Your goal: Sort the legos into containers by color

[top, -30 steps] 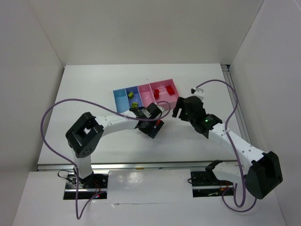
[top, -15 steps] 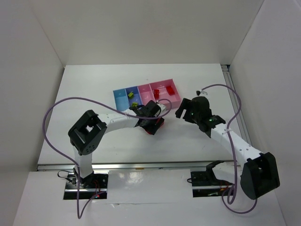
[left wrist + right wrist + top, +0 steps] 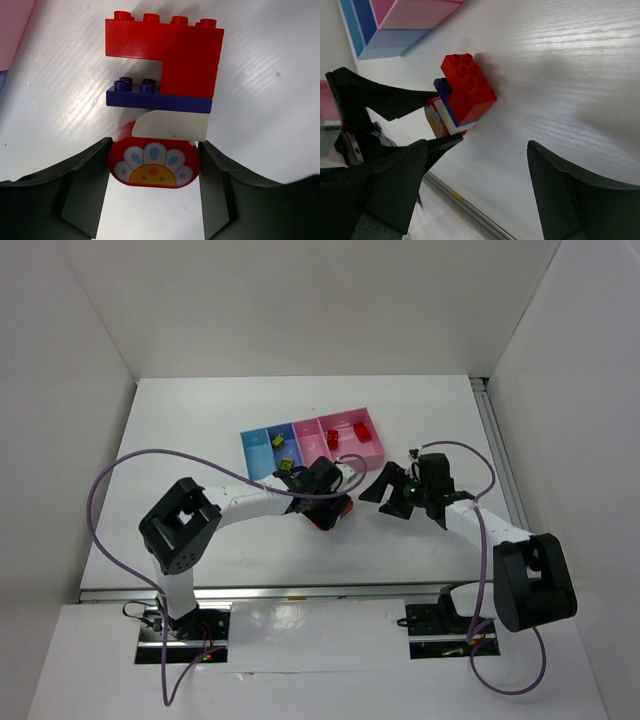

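Item: red, purple and white plastic brick stack (image 3: 165,55), lying on white counter (image 3: 200,420) near pastel tray row (image 3: 255,465).
Left jaws: I see them clamping its flower-printed end.
Right jaws: open, empty.

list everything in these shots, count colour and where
trays: four joined, light blue, darker blue, two pink; far centre of the table
yellow-green legos: two, in the blue end of the row
red legos: two, in the pink end
lego stack: one, red on dark blue on white on a red flower brick; lying on the table, near side of the trays
table: one, white
cables: two, purple, looping along the arms
arms: two, black and white
left tool: fingers against both sides of the flower brick
right tool: open, empty, beside the stack
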Tool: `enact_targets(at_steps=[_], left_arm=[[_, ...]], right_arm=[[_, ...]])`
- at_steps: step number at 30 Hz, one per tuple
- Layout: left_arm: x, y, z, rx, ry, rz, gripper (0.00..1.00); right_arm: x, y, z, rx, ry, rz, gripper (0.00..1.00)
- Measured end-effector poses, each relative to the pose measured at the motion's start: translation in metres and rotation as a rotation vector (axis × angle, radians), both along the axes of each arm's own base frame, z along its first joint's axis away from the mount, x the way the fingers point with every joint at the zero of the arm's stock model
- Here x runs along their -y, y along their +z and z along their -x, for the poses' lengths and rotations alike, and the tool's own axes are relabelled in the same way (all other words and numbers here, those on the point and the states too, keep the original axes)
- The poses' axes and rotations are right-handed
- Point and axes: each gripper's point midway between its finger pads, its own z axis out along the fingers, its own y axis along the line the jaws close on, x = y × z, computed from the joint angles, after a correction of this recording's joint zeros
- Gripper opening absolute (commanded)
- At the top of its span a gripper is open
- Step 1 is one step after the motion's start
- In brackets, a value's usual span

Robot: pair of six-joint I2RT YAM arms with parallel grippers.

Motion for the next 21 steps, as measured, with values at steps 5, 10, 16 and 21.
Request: enact_targets(at_steps=[5,10,16,21], left_arm=[[0.002,0.019,0.006,-0.003,-0.017,0.040,0.03],[0.005,0.035,0.009,0.008,-0.031,0.080,0.00],[0.005,0.034,0.017,-0.027,-0.047,0.081,0.00],[0.003,0.032,0.021,-0.047,-0.053,0.075,0.00]], right_arm=[[-0.014,-0.009,0.003,-0.048,0.028,-0.106,0.87],[-0.023,-0.016,0.011,-0.088,0.056,-0.177,0.87],[-0.030,-0.002,0.006,-0.035,0.094,-0.227,0.86],[-0.037,-0.004,0.000,-0.043,0.119,-0.274,0.75]])
